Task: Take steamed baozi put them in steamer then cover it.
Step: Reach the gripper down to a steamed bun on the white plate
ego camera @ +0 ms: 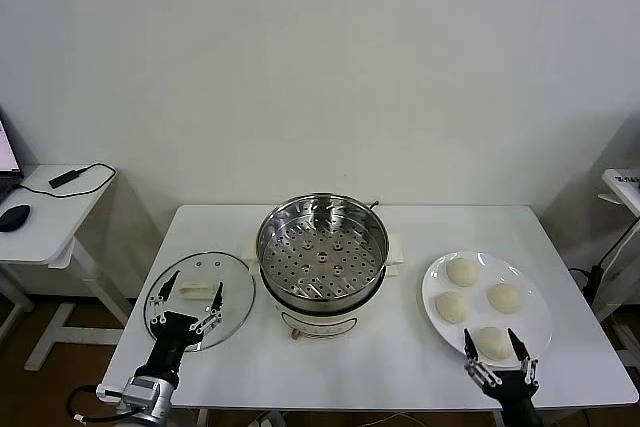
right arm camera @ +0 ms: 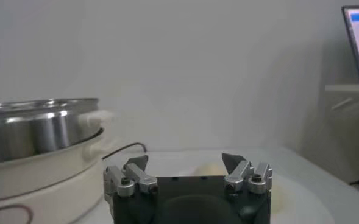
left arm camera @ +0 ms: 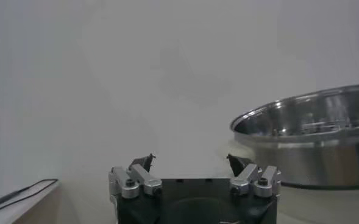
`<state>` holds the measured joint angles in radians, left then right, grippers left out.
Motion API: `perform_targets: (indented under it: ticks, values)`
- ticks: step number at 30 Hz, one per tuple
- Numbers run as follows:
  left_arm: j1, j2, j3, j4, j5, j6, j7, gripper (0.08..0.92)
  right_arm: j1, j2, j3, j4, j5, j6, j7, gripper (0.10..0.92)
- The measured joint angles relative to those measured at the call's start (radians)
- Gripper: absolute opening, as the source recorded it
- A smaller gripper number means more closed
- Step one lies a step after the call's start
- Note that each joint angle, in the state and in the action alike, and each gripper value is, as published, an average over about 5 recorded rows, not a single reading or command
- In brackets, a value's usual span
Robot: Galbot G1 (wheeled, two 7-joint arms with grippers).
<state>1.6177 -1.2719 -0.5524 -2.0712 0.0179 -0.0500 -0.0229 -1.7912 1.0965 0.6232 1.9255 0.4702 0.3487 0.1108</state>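
Note:
Several cream-white baozi (ego camera: pixel 463 271) lie on a white plate (ego camera: pixel 436 275) at the table's right. The open steel steamer (ego camera: pixel 321 244) with its perforated tray stands mid-table on a cream base; its rim also shows in the left wrist view (left arm camera: pixel 307 122) and the right wrist view (right arm camera: pixel 39 125). The glass cover (ego camera: pixel 235 292) with a white handle lies flat left of it. My left gripper (ego camera: pixel 186 291) hovers open over the cover's near edge. My right gripper (ego camera: pixel 497 345) is open at the plate's near edge, just before the closest baozi (right arm camera: pixel 211 169). Neither holds anything.
A side desk (ego camera: pixel 40 212) with a mouse and cable stands far left, another small stand (ego camera: pixel 625 187) far right. The white table (ego camera: pixel 400 357) has bare surface in front of the steamer.

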Motion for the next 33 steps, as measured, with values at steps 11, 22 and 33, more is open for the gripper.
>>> perform_targets:
  ticks: [11,22,33]
  values:
    - [0.006,-0.011,0.020,-0.037,-0.002,-0.020,0.012,0.823,0.299,-0.129,-0.046,-0.101,0.104,-0.162,0.072,0.823]
    - [0.008,-0.019,0.026,-0.059,0.001,-0.036,0.020,0.823,0.734,-0.348,-0.249,-0.337,0.276,-0.338,-0.049,0.823]
    - [0.010,-0.026,0.029,-0.071,0.004,-0.036,0.019,0.823,1.191,-0.542,-0.635,-0.581,0.157,-0.436,-0.595,0.823]
